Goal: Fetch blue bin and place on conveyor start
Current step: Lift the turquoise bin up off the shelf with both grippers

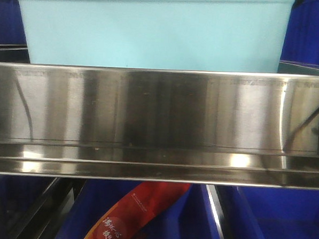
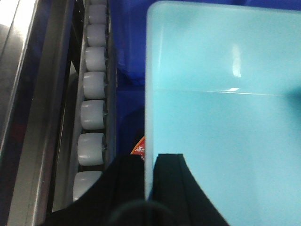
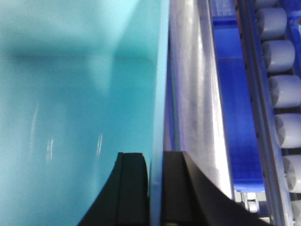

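Up top in the front view, blue bin behind the steel shelf lip, left gripper clamped on one side wall, lower centre, right gripper clamped on the opposite wall, rollers alongside.

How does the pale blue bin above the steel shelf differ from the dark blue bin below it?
Colour: the pale blue bin is light turquoise; the dark blue bin is deep royal blue. Contents: the pale blue bin looks empty; the dark blue bin holds a red packet. Grip: the left gripper and right gripper each pinch a wall of the pale blue bin; no gripper is on the dark blue bin. Both look like plastic tubs.
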Robot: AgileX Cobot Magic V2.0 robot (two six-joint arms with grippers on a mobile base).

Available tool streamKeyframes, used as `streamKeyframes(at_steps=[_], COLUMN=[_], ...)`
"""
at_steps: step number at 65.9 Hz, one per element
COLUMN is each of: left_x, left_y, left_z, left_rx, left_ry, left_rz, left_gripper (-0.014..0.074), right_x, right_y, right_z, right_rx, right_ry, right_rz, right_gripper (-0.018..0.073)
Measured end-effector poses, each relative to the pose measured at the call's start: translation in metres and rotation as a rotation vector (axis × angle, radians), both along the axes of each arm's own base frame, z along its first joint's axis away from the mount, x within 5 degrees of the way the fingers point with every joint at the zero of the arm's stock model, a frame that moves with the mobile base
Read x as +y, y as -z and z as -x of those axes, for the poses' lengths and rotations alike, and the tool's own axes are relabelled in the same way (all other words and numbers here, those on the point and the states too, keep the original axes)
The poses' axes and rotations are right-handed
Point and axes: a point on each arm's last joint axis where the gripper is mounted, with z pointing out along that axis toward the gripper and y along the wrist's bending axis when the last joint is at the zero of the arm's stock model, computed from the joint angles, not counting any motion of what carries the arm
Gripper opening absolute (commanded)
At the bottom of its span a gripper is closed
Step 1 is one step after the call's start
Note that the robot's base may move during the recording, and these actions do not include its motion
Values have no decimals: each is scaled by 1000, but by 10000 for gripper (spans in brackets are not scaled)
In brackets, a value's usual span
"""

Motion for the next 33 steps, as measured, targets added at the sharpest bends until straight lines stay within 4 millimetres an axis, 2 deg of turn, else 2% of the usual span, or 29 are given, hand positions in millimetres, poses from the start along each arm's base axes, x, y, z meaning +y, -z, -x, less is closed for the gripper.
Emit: streamKeyframes(at_steps=[18, 26, 33], left_x=[-4, -8, -13], left_y=[0, -4, -18], left_z=[4, 13, 24], left_rx=[16, 36, 4], left_ry=[-9, -39, -58], left_rz=[5, -15, -18], left_gripper=[-111, -111, -111], right_x=[-1, -3, -6], right_y=[-2, -12, -27], right_z=[0, 6, 16], right_rx=[-10, -34, -67], right_ry=[-1, 0, -1], right_rz=[4, 0, -2], right_gripper=[-153, -153, -153])
